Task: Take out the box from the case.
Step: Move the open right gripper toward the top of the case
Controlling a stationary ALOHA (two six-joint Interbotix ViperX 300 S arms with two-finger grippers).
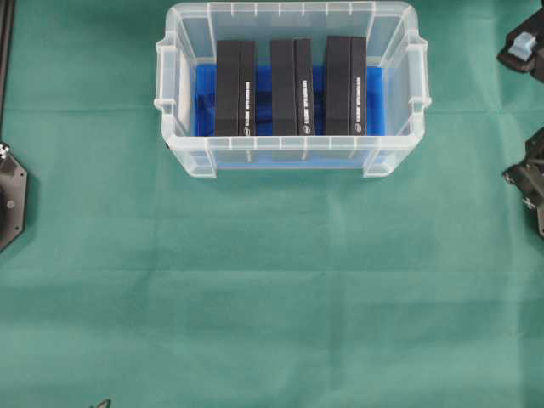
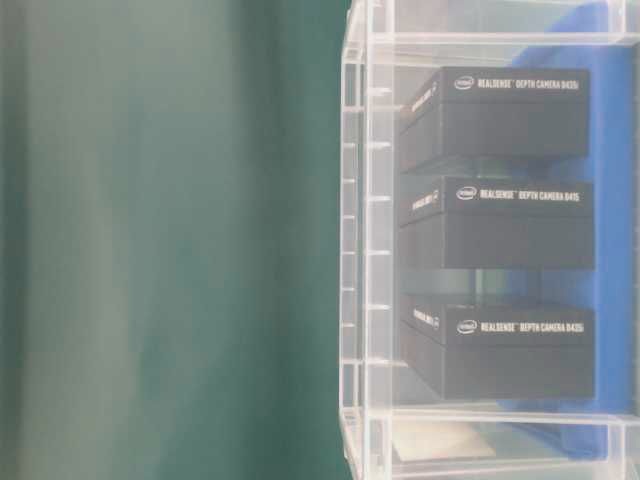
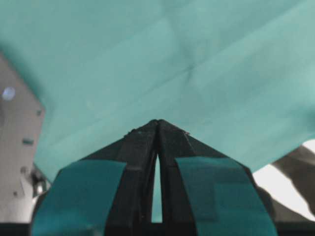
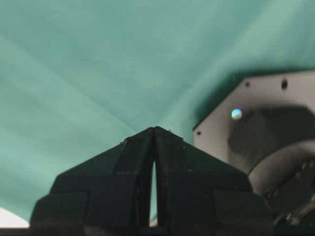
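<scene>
While both grippers, left gripper (image 3: 157,123) and right gripper (image 4: 154,130), sit clenched empty over green cloth (image 1: 272,297), three black rectangular boxes (image 1: 292,87) stand on edge in the clear plastic case (image 1: 170,127) near the cloth's far edge, easing pinching.

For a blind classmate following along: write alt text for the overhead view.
A clear plastic case with a blue lining holds three black boxes standing side by side, on a green cloth.
</scene>
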